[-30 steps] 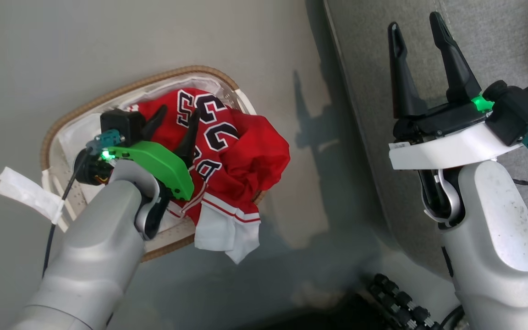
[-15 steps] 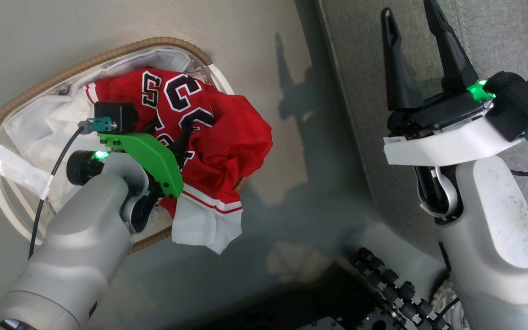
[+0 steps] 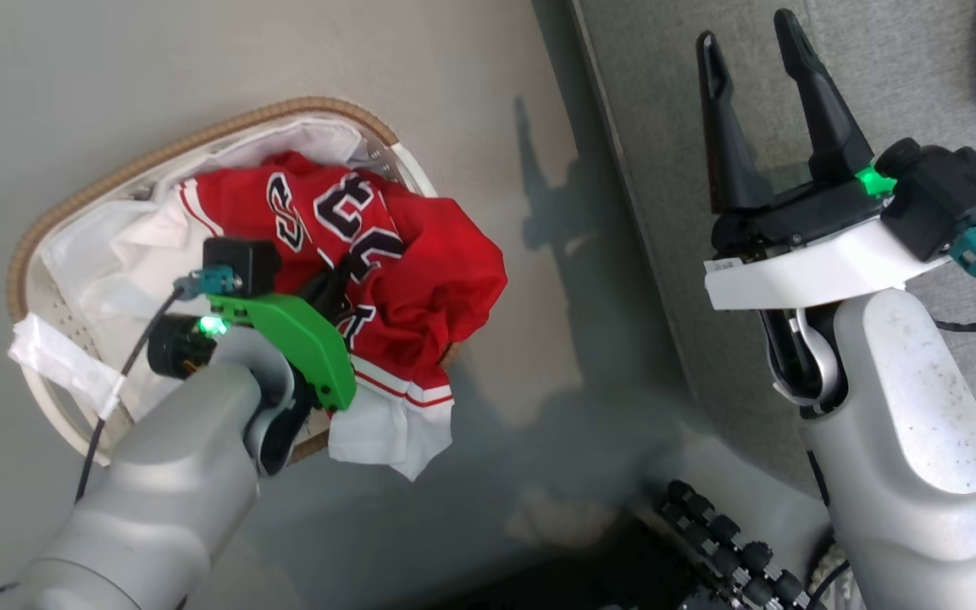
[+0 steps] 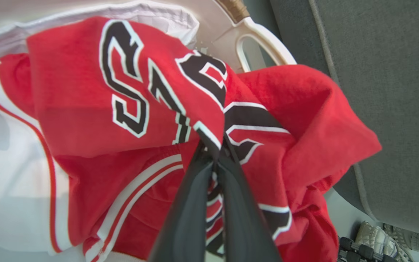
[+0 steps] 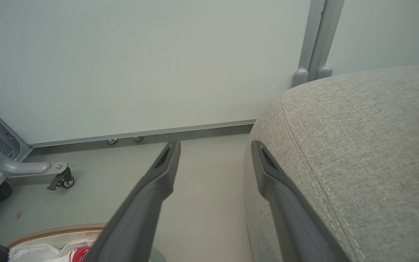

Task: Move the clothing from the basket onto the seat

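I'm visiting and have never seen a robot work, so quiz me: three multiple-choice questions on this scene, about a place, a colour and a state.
1. Where is the numbered red clothing?
A. on a hanger
B. in the basket, spilling over its edge
C. on a shelf

2. What colour is the basket's woven rim?
A. brown
B. blue
C. black

3. The left gripper is:
A. wide open
B. shut on nothing
C. shut on the clothing

Answers: 1 B, it is heaped inside with one end over the rim; 2 A, the braided band is tan-brown; 3 C, red fabric is pinched between its closed fingers.
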{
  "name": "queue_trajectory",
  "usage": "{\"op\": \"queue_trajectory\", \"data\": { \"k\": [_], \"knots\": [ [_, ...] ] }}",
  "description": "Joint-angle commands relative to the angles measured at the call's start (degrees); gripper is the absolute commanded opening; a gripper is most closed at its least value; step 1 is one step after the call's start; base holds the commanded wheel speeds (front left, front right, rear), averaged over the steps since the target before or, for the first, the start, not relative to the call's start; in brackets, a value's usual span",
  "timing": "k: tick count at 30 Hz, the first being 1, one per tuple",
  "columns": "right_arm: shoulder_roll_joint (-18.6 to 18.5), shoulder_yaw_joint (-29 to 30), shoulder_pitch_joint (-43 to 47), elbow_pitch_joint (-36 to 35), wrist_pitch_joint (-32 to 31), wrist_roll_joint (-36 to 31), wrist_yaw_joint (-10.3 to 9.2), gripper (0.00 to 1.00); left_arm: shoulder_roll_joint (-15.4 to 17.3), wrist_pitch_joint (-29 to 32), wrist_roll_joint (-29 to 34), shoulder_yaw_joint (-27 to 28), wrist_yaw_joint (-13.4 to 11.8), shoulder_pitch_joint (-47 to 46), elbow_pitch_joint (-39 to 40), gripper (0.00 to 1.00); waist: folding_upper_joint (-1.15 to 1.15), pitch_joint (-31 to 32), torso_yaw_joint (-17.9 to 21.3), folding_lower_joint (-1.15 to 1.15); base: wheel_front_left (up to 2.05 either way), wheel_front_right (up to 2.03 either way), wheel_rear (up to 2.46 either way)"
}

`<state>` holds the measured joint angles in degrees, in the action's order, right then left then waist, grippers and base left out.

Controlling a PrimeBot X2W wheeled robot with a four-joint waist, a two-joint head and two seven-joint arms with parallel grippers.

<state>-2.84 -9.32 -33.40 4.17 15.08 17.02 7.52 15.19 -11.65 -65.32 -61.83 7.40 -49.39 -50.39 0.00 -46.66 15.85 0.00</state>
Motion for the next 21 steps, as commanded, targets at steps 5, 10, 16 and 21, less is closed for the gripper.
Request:
{"op": "queue_trajectory", "data": {
  "k": [5, 10, 16, 21],
  "knots": [
    [-0.18, 0.49, 2.51, 2.37, 0.13, -1.15, -0.06, 1.00, -0.65, -2.84, -0.52, -2.01, 0.11, 2.96, -0.23, 0.00, 0.00, 8.35, -2.78, 0.00, 0.00, 0.00, 0.00],
    [-0.19, 1.83, 5.33, 5.24, 0.13, -1.55, -0.06, 1.00, -1.69, -3.56, 1.91, -2.01, 0.11, 5.32, 1.42, 0.00, 0.00, 14.81, -5.82, 0.00, 0.00, 0.00, 0.00],
    [-0.22, 2.15, 9.18, 8.40, 0.13, -2.04, -0.07, 1.00, -2.61, -3.57, 8.36, 6.10, 0.11, 11.58, 4.98, 0.00, 0.00, 22.36, -8.87, 0.00, 0.00, 0.00, 0.00],
    [-0.22, 2.28, 12.31, 10.20, 0.13, -2.36, -0.06, 1.00, -3.17, -3.59, 14.38, 12.75, 0.11, 16.90, 8.61, 0.00, 0.00, 27.70, -10.72, 0.00, 0.00, 0.00, 0.00]
  ]
}}
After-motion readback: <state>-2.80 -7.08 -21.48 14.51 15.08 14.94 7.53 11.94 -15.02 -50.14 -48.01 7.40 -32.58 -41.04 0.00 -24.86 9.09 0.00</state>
